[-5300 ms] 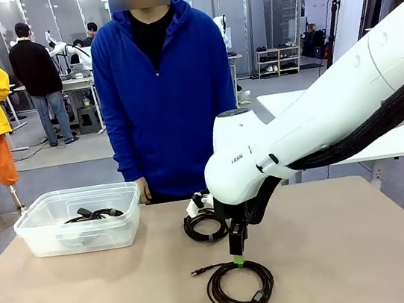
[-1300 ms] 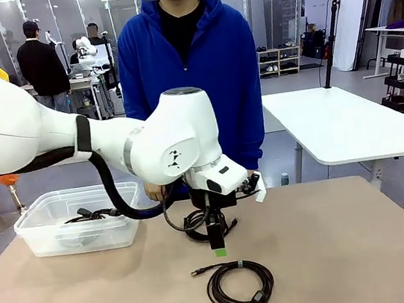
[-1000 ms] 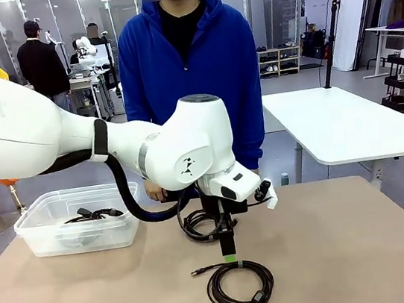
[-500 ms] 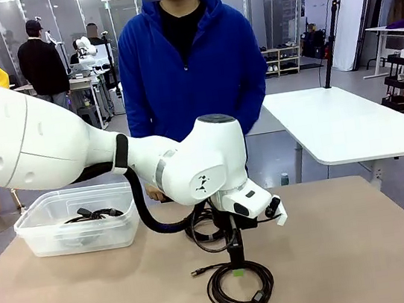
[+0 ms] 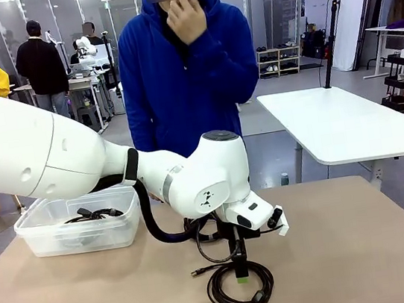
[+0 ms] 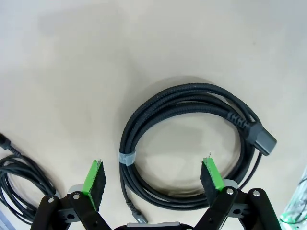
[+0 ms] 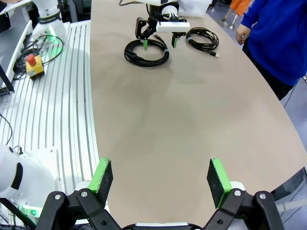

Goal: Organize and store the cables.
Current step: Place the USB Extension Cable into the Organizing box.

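Note:
In the front view my left gripper (image 5: 240,274) points straight down, just over the rim of the near cable (image 5: 216,298), a black coil lying flat on the table. In the left wrist view the left gripper (image 6: 153,176) is open, its green pads (image 6: 96,177) standing on either side of the coil's near part (image 6: 192,91), which ends in a slim connector (image 6: 261,139). A second coiled cable (image 5: 205,250) lies just behind, partly hidden by the arm. A third cable (image 5: 94,213) rests in the clear bin (image 5: 41,238). My right gripper (image 7: 160,177) hovers open over bare table.
A person in a blue hoodie (image 5: 185,86) stands at the far edge with one hand raised to the face. The tan table (image 5: 351,251) has free room to the right. A yellow box with a red button (image 7: 34,64) sits on the ribbed platform beside the table.
My left arm has moved sideways and down to just over the near coil. The person has lifted a hand to the face.

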